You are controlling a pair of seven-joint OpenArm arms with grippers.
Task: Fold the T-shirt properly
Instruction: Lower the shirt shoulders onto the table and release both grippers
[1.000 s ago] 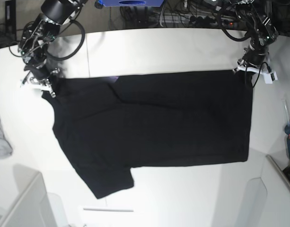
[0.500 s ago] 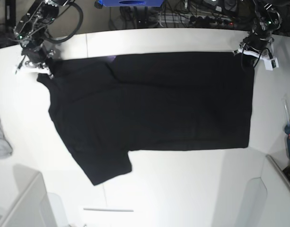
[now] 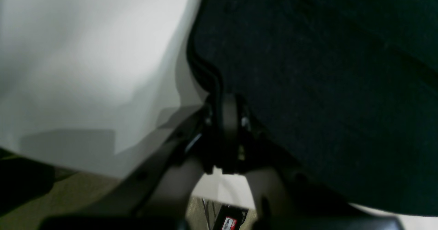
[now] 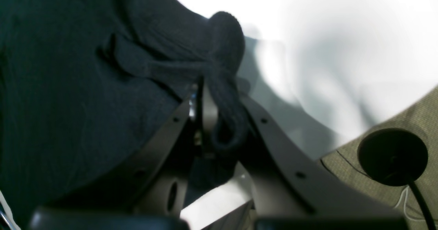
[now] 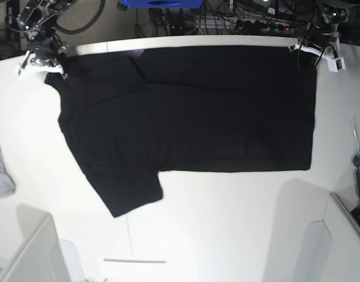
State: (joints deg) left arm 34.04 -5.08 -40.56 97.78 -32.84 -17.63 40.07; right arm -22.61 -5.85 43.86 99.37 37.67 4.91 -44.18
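Left wrist view: my left gripper (image 3: 224,120), jaws pinched closed on the hem edge of the black T-shirt (image 3: 325,86), white table (image 3: 85,52) beside it.

Right wrist view: my right gripper (image 4: 219,120), jaws clamped on a bunched fold of the shirt.

Base view: T-shirt (image 5: 191,111) spread flat across the table (image 5: 226,235), held by both far corners at the table's back edge; one sleeve points toward me.

Step, as I judge it: spreading the shirt taut before folding. Next I need an even release or a fold-over.
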